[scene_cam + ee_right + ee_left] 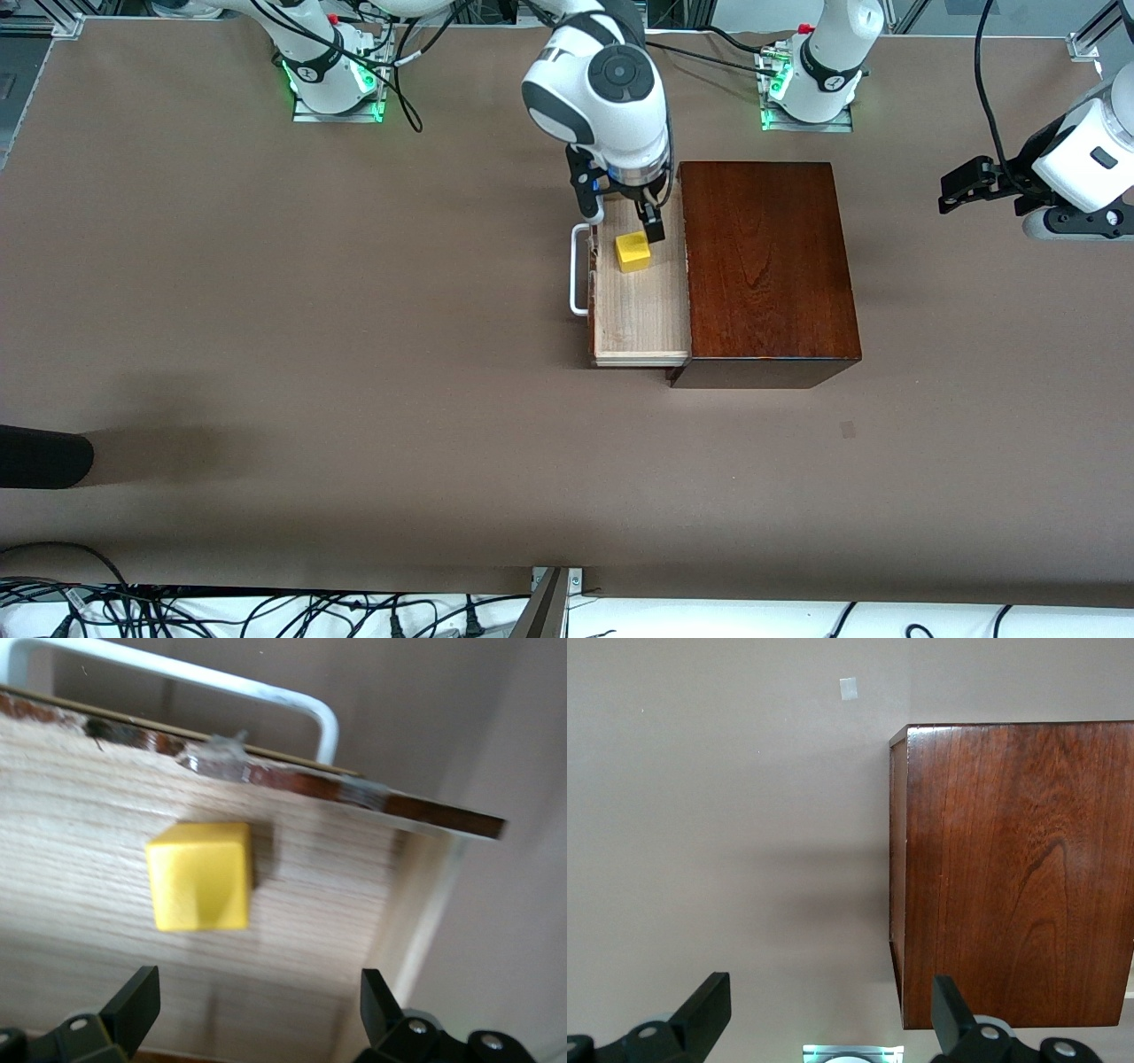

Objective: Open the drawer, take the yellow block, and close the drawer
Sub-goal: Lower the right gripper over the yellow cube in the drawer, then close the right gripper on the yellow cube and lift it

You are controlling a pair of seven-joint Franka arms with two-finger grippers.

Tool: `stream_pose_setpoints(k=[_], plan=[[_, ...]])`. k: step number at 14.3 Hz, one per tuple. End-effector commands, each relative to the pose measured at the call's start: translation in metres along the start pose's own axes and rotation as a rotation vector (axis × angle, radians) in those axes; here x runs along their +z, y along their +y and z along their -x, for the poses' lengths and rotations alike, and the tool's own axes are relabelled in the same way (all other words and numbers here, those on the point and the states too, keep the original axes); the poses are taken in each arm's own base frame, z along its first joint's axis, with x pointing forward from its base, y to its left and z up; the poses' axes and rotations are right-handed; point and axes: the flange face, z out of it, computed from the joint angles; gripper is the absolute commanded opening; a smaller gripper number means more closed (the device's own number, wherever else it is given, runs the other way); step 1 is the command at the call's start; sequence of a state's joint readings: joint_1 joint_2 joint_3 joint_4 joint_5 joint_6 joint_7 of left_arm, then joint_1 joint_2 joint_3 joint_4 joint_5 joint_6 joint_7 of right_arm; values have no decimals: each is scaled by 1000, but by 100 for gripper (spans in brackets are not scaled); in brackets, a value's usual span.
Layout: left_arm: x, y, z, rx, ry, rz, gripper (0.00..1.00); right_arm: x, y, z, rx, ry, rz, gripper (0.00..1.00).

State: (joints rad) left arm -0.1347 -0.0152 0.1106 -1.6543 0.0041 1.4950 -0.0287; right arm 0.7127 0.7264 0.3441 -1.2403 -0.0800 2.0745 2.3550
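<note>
Two spread fingers of the right tool hang over the pulled-out pale wooden drawer, the small yellow cube just below them; left tool waits, spread.

Glossy wooden box, matt table

Front view: the right arm's wrist hides the part of the drawer nearest the bases and one edge of the yellow block, and the picture's edge cuts off the left arm above its gripper and a dark object on the counter. Wrist views: each shows only the tips of its own fingers at the frame edge. The mahogany box and white bar handle are cropped, and the drawer's front is blurred.
</note>
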Motion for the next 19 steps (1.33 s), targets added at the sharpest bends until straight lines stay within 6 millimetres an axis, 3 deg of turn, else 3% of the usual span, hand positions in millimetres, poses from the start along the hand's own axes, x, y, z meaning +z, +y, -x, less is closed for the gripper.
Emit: stream_pose_setpoints(k=[1,3,8,13,19], plan=[[2,-3,0,21,8,-13,100,-2,-14,-7,21,-23,4,100],[3,-3,-1,21,6,-14,100,12,-13,-10,-11,-7,22,100],[2,2,-1,28,9,-15,100,24,-3,-7,-63,9,39,100],[2,3,-1,30,10,-14,100,26,-21,-28,-77,25,30,100],[0,3,0,30,13,-13,100,25,-29,-34,-69,13,17,100]])
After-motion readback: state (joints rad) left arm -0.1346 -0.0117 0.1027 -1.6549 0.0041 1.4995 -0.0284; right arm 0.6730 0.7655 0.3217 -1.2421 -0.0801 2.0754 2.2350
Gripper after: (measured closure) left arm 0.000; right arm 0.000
